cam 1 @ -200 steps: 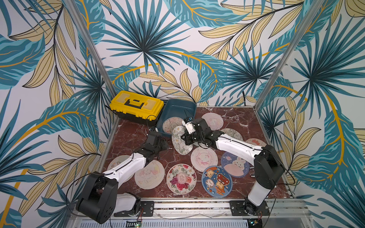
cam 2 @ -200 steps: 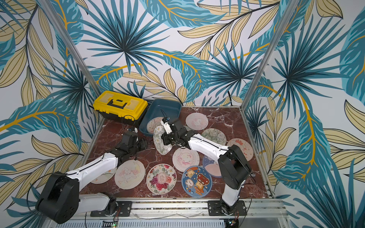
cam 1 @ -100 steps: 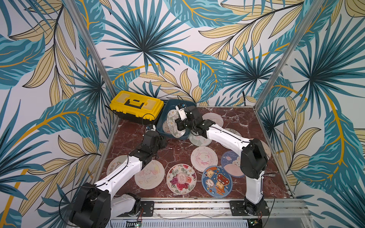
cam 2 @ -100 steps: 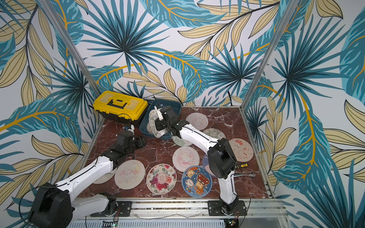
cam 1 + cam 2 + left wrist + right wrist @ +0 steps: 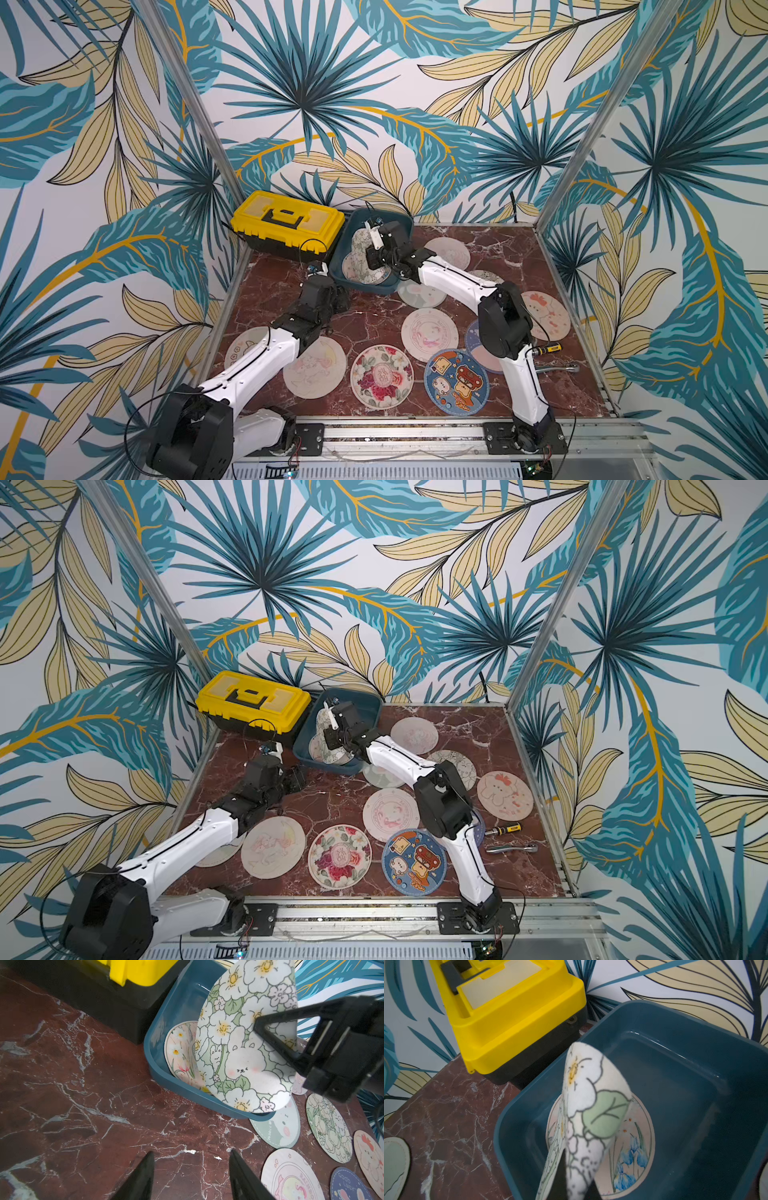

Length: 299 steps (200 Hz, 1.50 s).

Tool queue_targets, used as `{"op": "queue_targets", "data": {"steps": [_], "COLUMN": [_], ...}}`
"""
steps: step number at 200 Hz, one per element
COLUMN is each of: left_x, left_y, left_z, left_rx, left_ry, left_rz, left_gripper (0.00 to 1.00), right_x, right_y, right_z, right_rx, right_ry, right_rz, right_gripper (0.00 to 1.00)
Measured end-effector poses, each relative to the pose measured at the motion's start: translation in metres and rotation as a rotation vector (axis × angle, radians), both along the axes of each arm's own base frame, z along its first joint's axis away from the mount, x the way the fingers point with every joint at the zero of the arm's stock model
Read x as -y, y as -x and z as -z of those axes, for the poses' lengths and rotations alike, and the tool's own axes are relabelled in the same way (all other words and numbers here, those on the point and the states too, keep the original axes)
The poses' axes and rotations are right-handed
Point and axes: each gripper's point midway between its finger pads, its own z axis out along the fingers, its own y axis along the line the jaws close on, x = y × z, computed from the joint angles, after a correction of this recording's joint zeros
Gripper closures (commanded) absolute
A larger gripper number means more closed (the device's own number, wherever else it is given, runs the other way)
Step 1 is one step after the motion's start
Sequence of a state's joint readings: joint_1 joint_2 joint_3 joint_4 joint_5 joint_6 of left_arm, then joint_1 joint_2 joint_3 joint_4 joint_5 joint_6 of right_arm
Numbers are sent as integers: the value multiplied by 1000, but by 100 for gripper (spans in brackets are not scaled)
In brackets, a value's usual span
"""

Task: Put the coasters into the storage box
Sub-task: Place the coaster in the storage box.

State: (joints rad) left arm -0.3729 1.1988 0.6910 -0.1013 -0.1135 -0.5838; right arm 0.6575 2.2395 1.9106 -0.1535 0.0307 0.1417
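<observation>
With right gripper (image 5: 257, 1024) clamped on round white-flower bunny coaster (image 5: 245, 1047), lower flat into dark teal plastic storage box (image 5: 675, 1047), then release; hold parted, empty left gripper (image 5: 191, 1153) clear.

Dark teal rectangular plastic storage box (image 5: 158, 1072): pale floral round coaster (image 5: 633, 1147) flat inside, bunny-print coaster (image 5: 239, 1043) upright and curled above it

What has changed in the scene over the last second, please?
The right gripper, shut on the white-flower bunny coaster, carried it away from the robot, from above the table before the storage box to over the box; it has not let go. The left gripper stayed open and empty near the box's front; the coasters on the table lie as before.
</observation>
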Motion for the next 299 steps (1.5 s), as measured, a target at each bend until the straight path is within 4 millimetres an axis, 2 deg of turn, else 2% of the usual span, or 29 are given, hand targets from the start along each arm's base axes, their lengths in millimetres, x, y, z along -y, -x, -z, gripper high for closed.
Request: {"op": "queue_targets", "data": {"steps": [65,103,133,155,178,201,235,253,273,299], "left_x": [3,6,8,8,9,11,13,14,14,15], "left_y": [-8,-15,-16,-18,-19,-19,-18,-18,-18,-18], "left_z": [21,25,30,32,34,35,35,35,35,35], "left_rx": [-55,-66,-76,-79,-82,-83,-85,-86,-86,-88], "left_ry": [-44,-52,-55,-53,-51,-47,-36,-34,-32,-29], "left_rz": [21,40,49,52,55,61,74,76,79,82], "left_gripper": [41,41,41,41,41,41,41,41,41,41], "right_x": [6,22,35,40,42,41,41,42,45,50], "right_y": [-32,-42,-50,-54,-56,-58,-57,-56,-52,-44], "right_z": [43,61,71,76,73,65,66,68,66,40], "right_rx": [-22,-38,-41,-48,-42,-29,-34,-37,-52,-56], "right_ry": [63,121,168,189,210,203,215,224,236,228], "right_rz": [76,143,192,212,210,208,201,196,195,203], "right_gripper": [100,98,83,67,52,41,24,19,18,17]}}
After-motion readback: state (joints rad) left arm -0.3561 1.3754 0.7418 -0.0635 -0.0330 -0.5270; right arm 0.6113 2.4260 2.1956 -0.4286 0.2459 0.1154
